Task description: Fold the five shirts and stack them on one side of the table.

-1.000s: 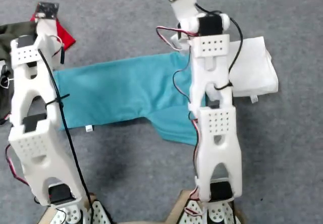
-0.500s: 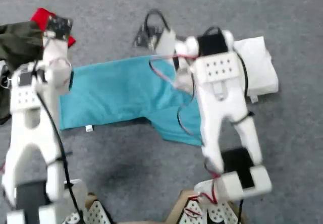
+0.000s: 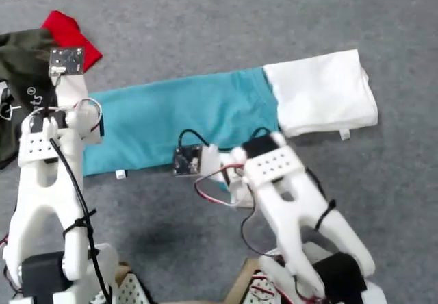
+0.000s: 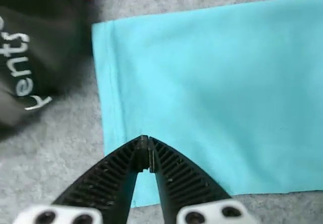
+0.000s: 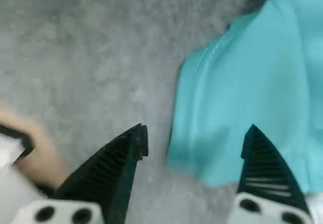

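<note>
Two white robot arms work over a grey felt-like surface [image 3: 205, 30], where we count four shirts. One turquoise cotton shirt [image 3: 178, 116] lies flat as a long band across the middle. One white folded shirt [image 3: 321, 95] sits at its right end, touching it. One red crumpled shirt [image 3: 68, 33] and one dark shirt with white lettering [image 3: 17, 64] are bunched together at the far left edge. In the left wrist view the dark shirt lies just beside the turquoise shirt's short hem.

The left arm [image 3: 48, 181] stands at the turquoise shirt's left end. We see the left gripper [image 4: 146, 151] above that end, near the hem. Its two black ribbed fingers [image 4: 111, 178] are pressed together at the tips, with no cloth between them.

The right arm [image 3: 287, 194] leans across the shirt's near edge and covers part of it from above. The right gripper [image 5: 194, 138] is spread wide, its fingers [image 5: 121, 168] well apart. They straddle a loose turquoise corner where cloth meets grey surface, one fingertip over the surface and the other over the cloth. We cannot tell whether either tip touches the fabric.
</note>
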Robot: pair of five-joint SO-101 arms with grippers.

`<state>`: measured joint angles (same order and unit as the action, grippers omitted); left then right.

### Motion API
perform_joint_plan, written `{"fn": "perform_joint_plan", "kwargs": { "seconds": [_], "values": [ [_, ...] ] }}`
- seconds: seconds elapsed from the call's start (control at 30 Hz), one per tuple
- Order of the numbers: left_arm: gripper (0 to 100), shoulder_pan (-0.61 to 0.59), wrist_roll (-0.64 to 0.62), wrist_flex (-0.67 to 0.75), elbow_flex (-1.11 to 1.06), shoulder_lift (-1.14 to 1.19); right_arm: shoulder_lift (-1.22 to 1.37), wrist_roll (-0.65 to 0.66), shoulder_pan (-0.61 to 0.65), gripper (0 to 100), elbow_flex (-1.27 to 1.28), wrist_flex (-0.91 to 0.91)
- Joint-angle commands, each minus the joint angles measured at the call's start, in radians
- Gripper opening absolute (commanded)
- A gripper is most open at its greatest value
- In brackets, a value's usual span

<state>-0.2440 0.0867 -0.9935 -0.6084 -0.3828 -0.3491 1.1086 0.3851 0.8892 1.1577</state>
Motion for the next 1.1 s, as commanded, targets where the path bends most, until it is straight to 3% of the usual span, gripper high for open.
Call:
{"fn": "perform_joint_plan", "kwargs": {
  "seconds": [0.0, 0.13, 0.4, 0.63, 0.73, 1.07],
  "values": [
    [3, 0.030, -0.051, 0.021, -0.008, 0.011, 0.137, 0.006, -0.092, 30.8, 0.005, -0.157],
    [3, 0.054, -0.087, 0.121, -0.081, 0.025, 0.309, 0.011, -0.153, 30.7, -0.087, -0.149],
    [3, 0.050, -0.103, 0.285, -0.245, 0.023, 0.328, 0.020, -0.140, 29.7, -0.116, -0.164],
    [3, 0.050, -0.106, 0.292, -0.257, 0.021, 0.326, 0.028, -0.143, 6.7, -0.119, -0.216],
    [3, 0.053, -0.106, 0.293, -0.259, 0.021, 0.329, 0.028, -0.144, 1.3, -0.151, -0.215],
    [3, 0.053, -0.109, 0.353, -0.297, 0.025, 0.331, 0.089, -0.150, 1.4, -0.490, 0.031]
  ]
}}
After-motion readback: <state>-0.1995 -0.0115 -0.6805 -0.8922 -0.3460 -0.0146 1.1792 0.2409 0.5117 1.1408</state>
